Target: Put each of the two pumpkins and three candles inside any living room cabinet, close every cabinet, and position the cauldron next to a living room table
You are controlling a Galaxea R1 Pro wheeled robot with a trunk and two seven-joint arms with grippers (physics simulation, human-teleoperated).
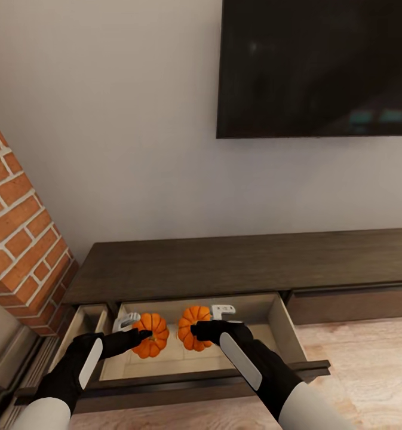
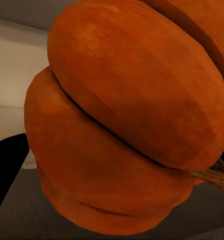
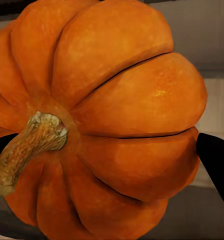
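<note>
Over open cabinet [image 1: 282,327] drawer, left gripper [image 1: 142,335] and right gripper [image 1: 196,331], each gripping a pumpkin.

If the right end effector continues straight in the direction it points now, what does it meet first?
The pumpkin already between its fingers; the right end effector appears closed on it. Beyond that, probably the open drawer interior of the cabinet, though depth is unclear.

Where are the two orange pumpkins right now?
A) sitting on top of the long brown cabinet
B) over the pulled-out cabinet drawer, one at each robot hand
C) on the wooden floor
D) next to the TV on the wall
B: in the head view the left pumpkin is at the left gripper and the right pumpkin at the right gripper, both over the pale inside of the open cabinet drawer.
</note>
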